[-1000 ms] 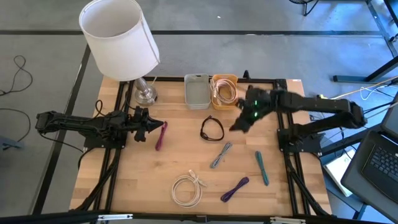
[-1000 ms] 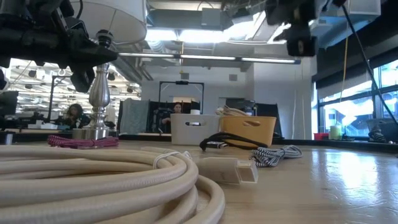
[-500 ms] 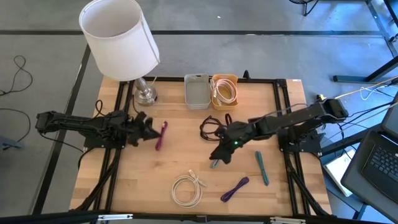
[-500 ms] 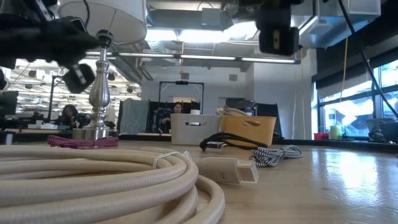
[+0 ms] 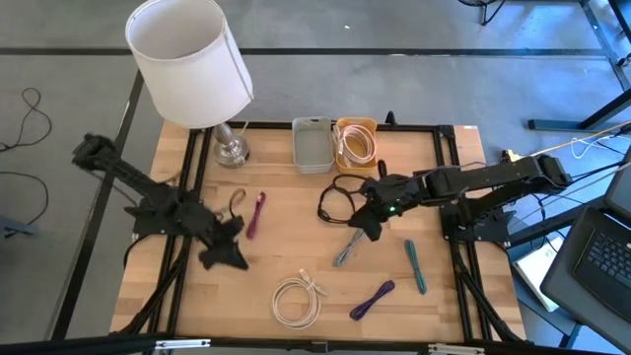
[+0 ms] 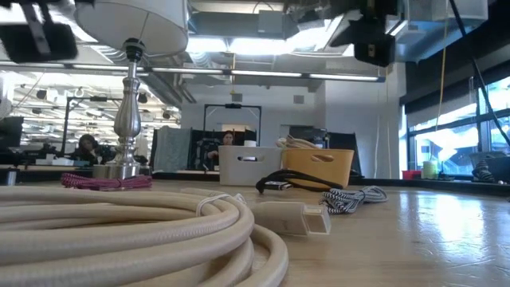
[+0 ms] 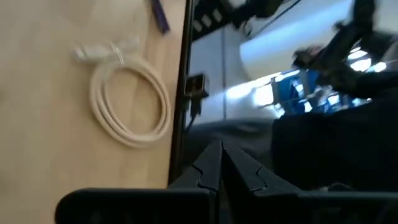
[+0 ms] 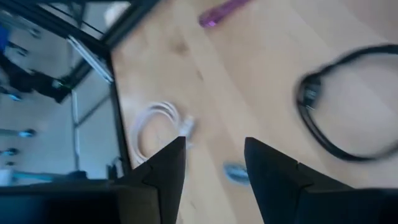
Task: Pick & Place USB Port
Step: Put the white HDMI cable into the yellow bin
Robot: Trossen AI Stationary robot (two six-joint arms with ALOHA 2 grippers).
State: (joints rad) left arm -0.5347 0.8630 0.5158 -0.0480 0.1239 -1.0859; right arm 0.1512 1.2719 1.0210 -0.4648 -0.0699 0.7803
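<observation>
Several cables lie flat on the wooden table: a magenta one (image 5: 254, 214), a black loop (image 5: 335, 204), a grey striped one (image 5: 350, 247), a teal one (image 5: 415, 266), a purple one (image 5: 373, 299) and a white coil (image 5: 298, 301). My right gripper (image 5: 369, 223) hovers open above the table between the black loop and the grey striped cable (image 8: 236, 173), with nothing between its fingers. My left gripper (image 5: 233, 256) is shut and empty, above the table near the magenta cable and left of the white coil (image 7: 130, 106).
A grey bin (image 5: 313, 145) and a yellow bin (image 5: 356, 143) holding a cream cable stand at the far edge. A lamp with a white shade (image 5: 192, 59) and metal base (image 5: 230, 150) stands at the far left. Black frame rails (image 5: 452, 197) run along both sides of the table.
My right gripper swung from beside the yellow bin down toward the table's middle over the grey striped cable, then drew back a little toward the right. My left gripper left its place beside the magenta cable and moved toward the near edge, its arm turning about.
</observation>
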